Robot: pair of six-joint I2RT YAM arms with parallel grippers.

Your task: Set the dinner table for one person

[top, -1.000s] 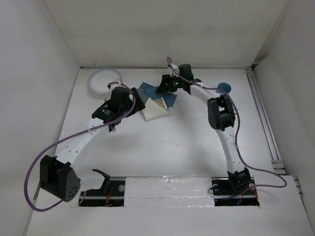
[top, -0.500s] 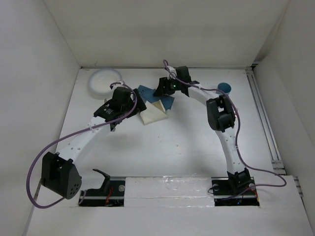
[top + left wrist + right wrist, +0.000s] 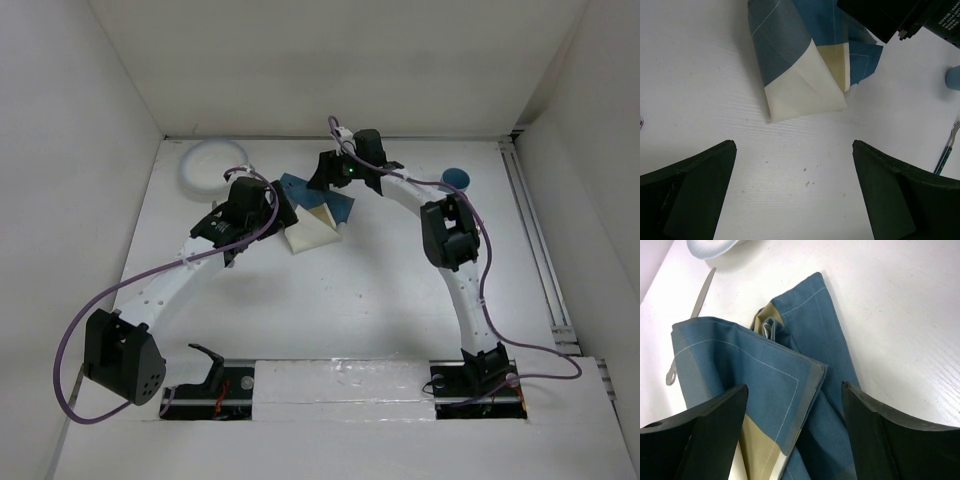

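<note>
While both arms reach toward the far middle of the table (image 3: pixel 330 300), the left end effector (image 3: pixel 794 150) hangs with its jaws spread wide and nothing between them, over bare white surface just short of the tan corner of the placemat (image 3: pixel 790 65). The right end effector (image 3: pixel 794 390) is also spread wide and grips nothing. Its two dark fingers (image 3: pixel 705 435) straddle the bunched blue folds of the placemat (image 3: pixel 765 375), though whether they touch the cloth cannot be told. In the overhead view the left end effector (image 3: pixel 275 212) and the right end effector (image 3: pixel 325 180) face each other across the placemat (image 3: pixel 315 228), which lies crumpled and partly folded over itself, tan underside showing. A white plate (image 3: pixel 190 160) sits near the far left corner, well apart from a blue cup (image 3: pixel 456 178) toward the far right. The left wrist view catches a fork (image 3: pixel 947 147) lying flat beside that cup (image 3: pixel 954 77). The right wrist view shows a grey utensil (image 3: pixel 702 290) lying between the plate (image 3: pixel 712 246) and the cloth, its lower end at the cloth's edge. The table is plain matte white with a few small specks, fills the floor of a white-walled enclosure closed on three sides, and carries a metal rail (image 3: pixel 535 240) along its right edge.
</note>
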